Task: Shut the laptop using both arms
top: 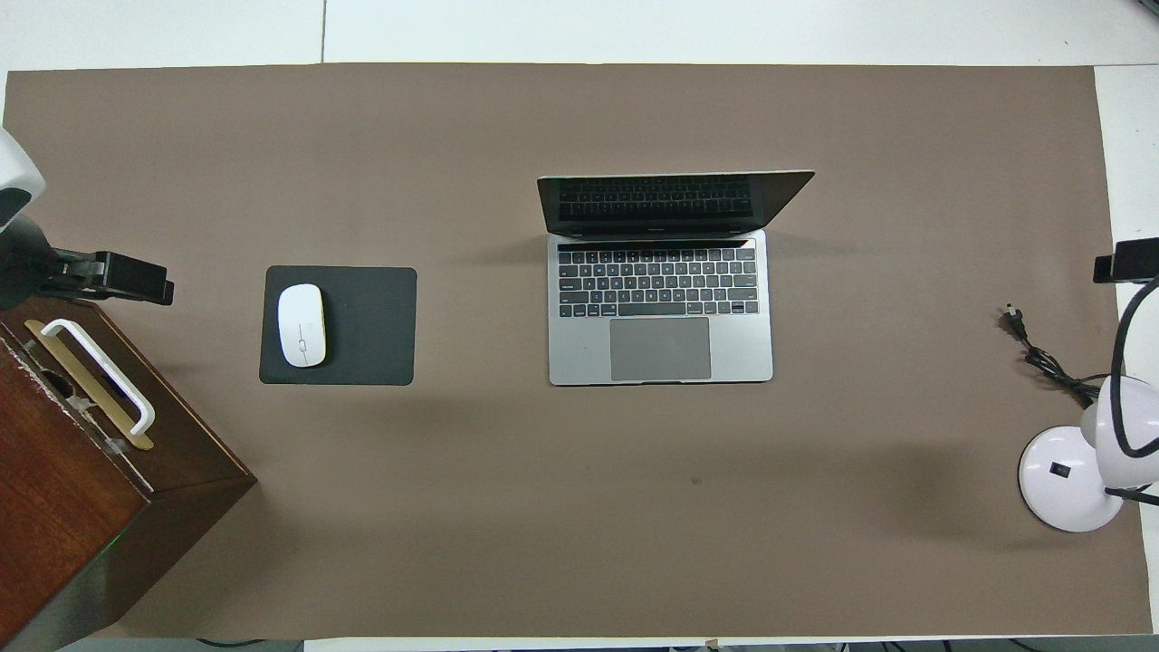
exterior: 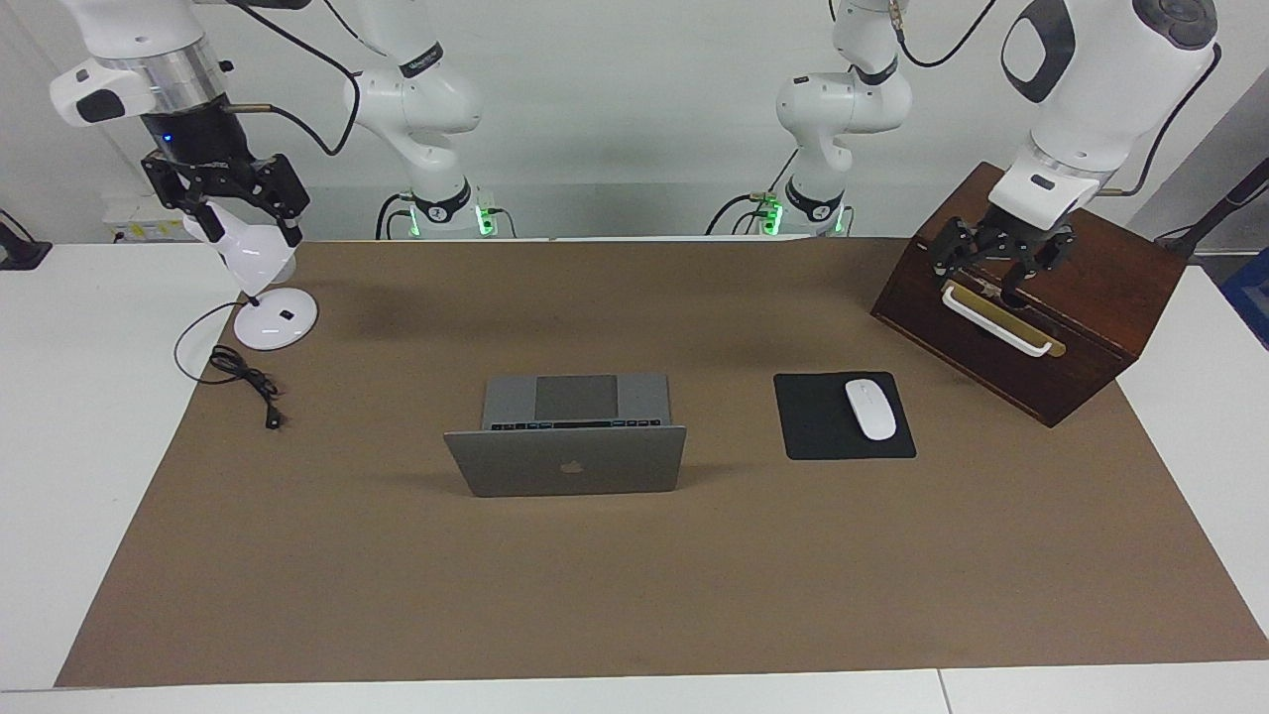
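Note:
The laptop (exterior: 565, 461) (top: 661, 308) stands open in the middle of the brown mat, its lid upright and its apple logo turned away from the robots. Its keyboard and trackpad face the robots. My left gripper (exterior: 996, 273) (top: 136, 276) hangs open over the wooden box at the left arm's end, holding nothing. My right gripper (exterior: 233, 223) (top: 1123, 267) hangs open over the white lamp at the right arm's end, also with nothing in it. Both grippers are well away from the laptop.
A white mouse (exterior: 869, 409) lies on a black mouse pad (exterior: 823, 436) beside the laptop, toward the left arm's end. The wooden box (exterior: 1031, 337) has a white handle. The white desk lamp (exterior: 276, 319) and its loose cable (exterior: 243, 382) sit at the right arm's end.

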Action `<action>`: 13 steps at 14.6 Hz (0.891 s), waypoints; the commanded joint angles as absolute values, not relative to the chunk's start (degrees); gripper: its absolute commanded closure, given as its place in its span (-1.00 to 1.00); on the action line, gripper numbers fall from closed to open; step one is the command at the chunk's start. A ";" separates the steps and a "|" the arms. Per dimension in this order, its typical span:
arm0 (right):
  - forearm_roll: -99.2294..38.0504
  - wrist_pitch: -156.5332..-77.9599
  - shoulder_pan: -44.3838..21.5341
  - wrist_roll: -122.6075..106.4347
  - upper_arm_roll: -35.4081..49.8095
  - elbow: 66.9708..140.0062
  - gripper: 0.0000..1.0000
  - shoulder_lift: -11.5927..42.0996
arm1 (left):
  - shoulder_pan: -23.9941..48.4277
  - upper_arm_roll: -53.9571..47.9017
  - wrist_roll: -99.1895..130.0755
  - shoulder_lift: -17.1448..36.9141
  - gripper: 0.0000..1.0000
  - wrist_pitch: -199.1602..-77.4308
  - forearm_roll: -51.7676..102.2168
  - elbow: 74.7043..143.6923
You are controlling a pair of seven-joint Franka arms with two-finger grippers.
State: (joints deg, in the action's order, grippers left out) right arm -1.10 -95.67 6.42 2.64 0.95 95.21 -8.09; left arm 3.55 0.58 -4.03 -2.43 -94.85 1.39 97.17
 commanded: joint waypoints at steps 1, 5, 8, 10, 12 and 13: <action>-1.41 -95.62 7.38 1.14 1.14 89.57 -0.98 -3.53 | 3.43 0.53 -4.31 -3.78 -1.00 -94.31 0.70 97.91; -1.41 -96.58 7.29 1.23 1.23 86.58 -0.83 0.25 | 3.43 0.44 -4.48 -3.87 -1.00 -94.31 0.70 97.91; -1.23 -97.29 7.38 1.23 1.23 82.72 -0.83 3.51 | 3.43 0.44 -4.31 -3.87 -1.00 -94.39 0.70 97.91; -1.14 -97.38 7.21 1.23 1.32 81.39 -0.83 4.92 | 3.51 0.53 -3.87 -3.96 -0.88 -94.48 0.70 97.91; -1.14 -97.38 7.03 1.32 1.32 79.29 -0.57 6.76 | 3.60 0.53 -3.69 -4.04 0.70 -94.83 0.70 97.91; -1.14 -97.47 7.03 1.32 1.32 78.41 -0.40 7.46 | 3.60 0.53 -3.60 -4.04 1.00 -94.83 0.70 97.91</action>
